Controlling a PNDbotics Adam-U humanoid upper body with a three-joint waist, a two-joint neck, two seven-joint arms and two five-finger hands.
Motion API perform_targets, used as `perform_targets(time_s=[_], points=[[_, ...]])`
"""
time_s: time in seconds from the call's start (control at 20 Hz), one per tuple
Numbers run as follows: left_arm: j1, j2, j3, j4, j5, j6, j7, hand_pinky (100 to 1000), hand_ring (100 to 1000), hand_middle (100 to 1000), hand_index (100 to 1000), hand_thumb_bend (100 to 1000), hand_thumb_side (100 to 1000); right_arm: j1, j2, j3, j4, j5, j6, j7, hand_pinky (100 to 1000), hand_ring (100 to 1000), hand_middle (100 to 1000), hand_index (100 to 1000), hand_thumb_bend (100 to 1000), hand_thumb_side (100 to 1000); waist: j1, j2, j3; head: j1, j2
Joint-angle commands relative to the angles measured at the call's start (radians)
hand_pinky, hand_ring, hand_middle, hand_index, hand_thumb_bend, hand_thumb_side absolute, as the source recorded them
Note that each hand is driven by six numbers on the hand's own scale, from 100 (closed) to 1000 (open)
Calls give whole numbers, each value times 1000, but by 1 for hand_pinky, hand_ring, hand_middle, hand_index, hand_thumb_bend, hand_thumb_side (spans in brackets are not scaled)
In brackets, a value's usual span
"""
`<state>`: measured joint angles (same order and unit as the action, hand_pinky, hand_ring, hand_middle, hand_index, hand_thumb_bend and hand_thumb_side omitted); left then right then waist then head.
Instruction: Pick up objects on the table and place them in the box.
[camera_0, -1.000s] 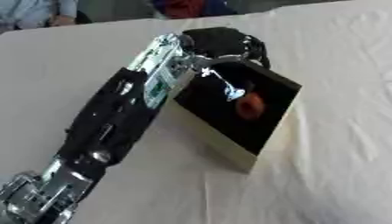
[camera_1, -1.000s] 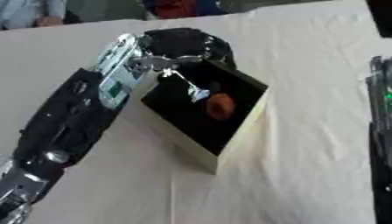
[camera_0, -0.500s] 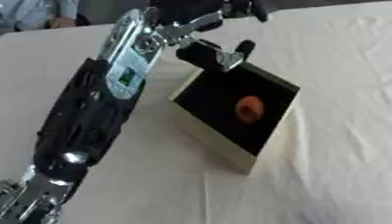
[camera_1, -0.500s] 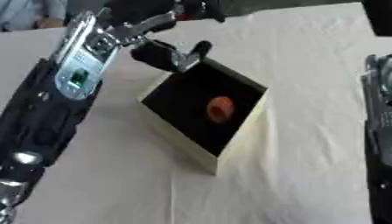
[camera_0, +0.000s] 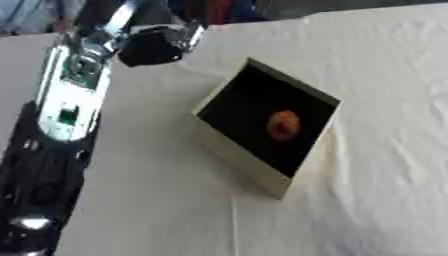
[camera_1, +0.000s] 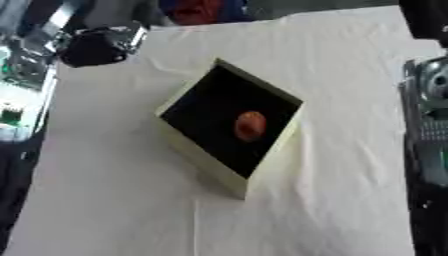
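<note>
A cream-walled box (camera_0: 234, 150) with a black inside stands askew in the middle of the white-covered table. A small round orange-red object (camera_0: 283, 125) lies in it. My left arm comes in along the left side. Its black left hand (camera_0: 156, 45) hangs at the far left, apart from the box and beyond its far corner; the hand is blurred. In the right eye view my right arm (camera_1: 429, 130) runs up the right edge, and its dark end, the right hand (camera_1: 423, 20), shows in the upper corner. No other loose object shows on the cloth.
The white cloth (camera_0: 385, 75) covers the table, wrinkled around the box. People sit at the far edge (camera_1: 197, 10). My left forearm (camera_0: 66, 105) covers much of the left side.
My left hand has risen off the box's far corner and drawn back to the far left. The orange-red object stays in the box. The whole picture has shifted somewhat.
</note>
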<state>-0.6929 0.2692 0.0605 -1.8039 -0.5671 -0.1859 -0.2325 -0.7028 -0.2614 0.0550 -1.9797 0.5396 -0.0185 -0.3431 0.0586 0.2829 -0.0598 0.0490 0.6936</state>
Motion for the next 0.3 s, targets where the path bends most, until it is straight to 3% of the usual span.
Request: perform_targets(time_s=[0.05,0.3], points=[[35,33,75,-96,53,48,52,639,747,761,833,100,636,-11,-23,-9,-20,4,2,-5,742,814,624,720,100,683,-6,-15,4,-5,2],[129,39,142,-190,131,102,130,641,749,762,831,100,657,-8,-32,-12,-20,1,5,-8,741,815,623,719,100,684,-8,-8,12,-10,2]])
